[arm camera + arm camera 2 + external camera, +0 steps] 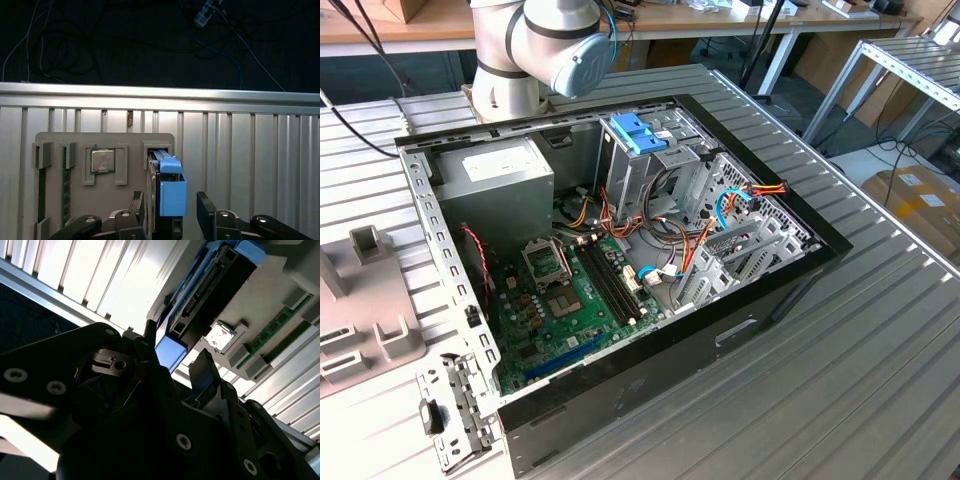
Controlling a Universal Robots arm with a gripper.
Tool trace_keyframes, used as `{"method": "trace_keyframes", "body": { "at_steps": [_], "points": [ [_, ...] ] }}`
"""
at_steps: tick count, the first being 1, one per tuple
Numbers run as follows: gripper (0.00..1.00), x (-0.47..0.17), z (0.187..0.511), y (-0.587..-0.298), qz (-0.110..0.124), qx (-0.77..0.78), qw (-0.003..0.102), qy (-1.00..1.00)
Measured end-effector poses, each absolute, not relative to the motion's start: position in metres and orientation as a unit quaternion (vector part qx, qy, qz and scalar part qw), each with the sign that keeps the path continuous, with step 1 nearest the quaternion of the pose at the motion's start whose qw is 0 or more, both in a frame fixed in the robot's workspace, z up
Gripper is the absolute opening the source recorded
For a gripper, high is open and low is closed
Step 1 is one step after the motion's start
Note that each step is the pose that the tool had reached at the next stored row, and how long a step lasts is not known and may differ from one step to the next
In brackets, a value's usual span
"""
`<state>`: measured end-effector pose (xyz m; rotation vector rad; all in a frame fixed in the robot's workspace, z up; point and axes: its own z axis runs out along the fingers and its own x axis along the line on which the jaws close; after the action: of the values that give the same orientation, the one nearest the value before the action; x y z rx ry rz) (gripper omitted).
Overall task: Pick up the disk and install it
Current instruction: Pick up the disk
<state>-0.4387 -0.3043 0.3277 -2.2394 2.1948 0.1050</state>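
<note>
**One of most things, two memory sticks**

Standing by, I count one robot arm [555, 45] and one open computer case [650, 370]. Inside the case there is one grey power supply [495, 185], one green motherboard [570, 310] and one light-blue latch piece [638, 133]. One loose metal bracket [455, 410] lies near the case, at the exterior view's left. In the first wrist view, one grey holder tray [130, 145] carries one disk [173, 185], one processor chip [102, 161] and two memory sticks [65, 195]. The one gripper [170, 197] shows two fingers [206, 207].
</note>
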Motion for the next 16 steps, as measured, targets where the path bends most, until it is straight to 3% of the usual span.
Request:
{"method": "trace_keyframes", "body": {
  "at_steps": [16],
  "points": [
    [0.54,-0.439,0.308,-0.304,0.033,-0.714,0.002,0.699]
  ]
}}
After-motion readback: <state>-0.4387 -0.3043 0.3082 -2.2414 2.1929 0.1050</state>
